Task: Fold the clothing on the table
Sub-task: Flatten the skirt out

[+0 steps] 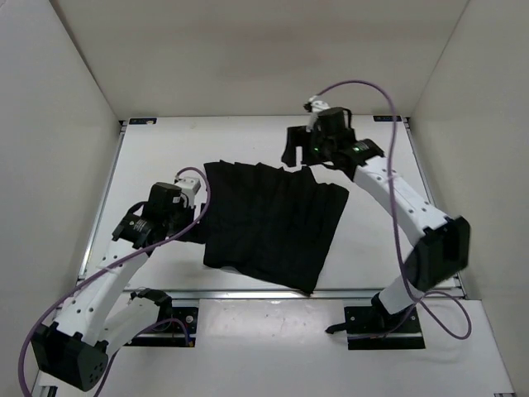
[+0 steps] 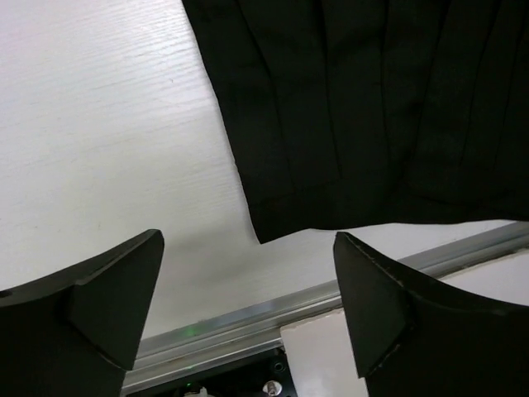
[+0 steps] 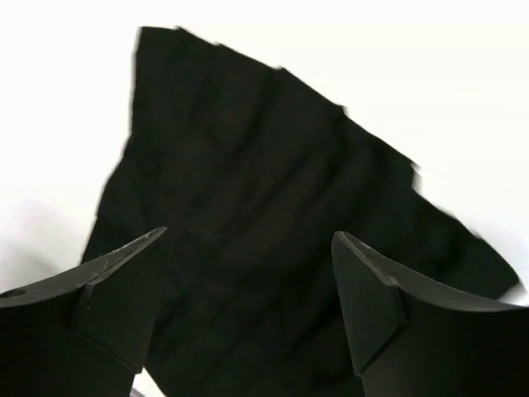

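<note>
Top external: clothing [image 1: 273,223] lay flat mid-desk [image 1: 157,165], near hem close to the metal rail [image 2: 289,308]. Left hand [image 2: 248,244] hovered by its left corner, fingers wide apart, empty. Right hand [image 3: 248,234] over far edge, likewise spread. Purple cable [image 1: 355,82] looped above

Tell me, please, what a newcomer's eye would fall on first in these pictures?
The black pleated clothing lies spread out in the middle of the white table. The left pincer stands open near its left edge, and the right pincer stands open at its far edge.
</note>
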Controlling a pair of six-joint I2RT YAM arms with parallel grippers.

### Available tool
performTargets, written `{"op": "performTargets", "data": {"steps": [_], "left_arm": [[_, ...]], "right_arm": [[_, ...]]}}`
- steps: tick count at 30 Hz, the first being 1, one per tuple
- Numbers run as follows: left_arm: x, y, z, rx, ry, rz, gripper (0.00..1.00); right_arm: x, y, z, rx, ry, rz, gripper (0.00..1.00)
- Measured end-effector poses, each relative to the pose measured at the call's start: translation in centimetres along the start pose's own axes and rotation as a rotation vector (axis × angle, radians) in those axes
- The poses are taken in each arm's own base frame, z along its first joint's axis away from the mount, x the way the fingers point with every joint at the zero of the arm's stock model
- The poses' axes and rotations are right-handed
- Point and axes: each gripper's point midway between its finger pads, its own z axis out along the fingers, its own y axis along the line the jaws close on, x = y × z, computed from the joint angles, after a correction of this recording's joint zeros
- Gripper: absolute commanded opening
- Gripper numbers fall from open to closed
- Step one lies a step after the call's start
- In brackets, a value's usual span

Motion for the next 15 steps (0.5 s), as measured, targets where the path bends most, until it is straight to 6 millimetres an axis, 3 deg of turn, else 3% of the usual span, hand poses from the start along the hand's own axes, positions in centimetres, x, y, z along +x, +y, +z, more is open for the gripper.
{"op": "performTargets", "data": {"steps": [2, 3, 4, 5, 6, 7, 8, 9, 11, 12, 15], "left_arm": [[0.3, -0.2, 0.4, 0.006, 0.025, 0.003, 0.75], [0.4, -0.2, 0.6, 0.009, 0.033, 0.006, 0.53], [0.4, -0.3, 0.6, 0.015, 0.037, 0.006, 0.4], [0.5, -0.4, 0.7, 0.024, 0.041, 0.013, 0.2], [0.5, -0.5, 0.7, 0.033, 0.043, 0.018, 0.13], [0.5, -0.5, 0.9, 0.039, 0.048, 0.023, 0.13], [0.6, -0.6, 1.1, 0.043, 0.061, 0.028, 0.32], [0.8, -0.6, 1.4, 0.045, 0.077, 0.036, 0.6], [1.7, -0.6, 2.5, 0.041, 0.143, 0.036, 0.64], [2.1, -0.6, 3.0, 0.034, 0.176, 0.035, 0.72], [3.8, -0.8, 4.6, 0.019, 0.282, 0.038, 0.85]], "right_arm": [[0.6, -1.6, -2.5, 0.04, -0.031, 0.036, 0.76], [1.2, -2.2, -3.3, 0.053, -0.05, 0.049, 0.75], [2.7, -2.7, -4.0, 0.07, -0.039, 0.066, 0.75], [4.5, -3.1, -4.5, 0.081, -0.017, 0.083, 0.75], [6.7, -3.5, -4.9, 0.095, 0.019, 0.104, 0.74], [9.2, -3.9, -5.2, 0.109, 0.058, 0.13, 0.73], [11.7, -4.2, -5.5, 0.123, 0.103, 0.154, 0.71], [14.2, -4.6, -6.0, 0.14, 0.152, 0.177, 0.7], [18.6, -4.7, -7.0, 0.16, 0.231, 0.229, 0.69], [20.7, -4.5, -7.7, 0.164, 0.271, 0.254, 0.69], [24.4, -3.1, -9.2, 0.134, 0.322, 0.297, 0.67]]}}
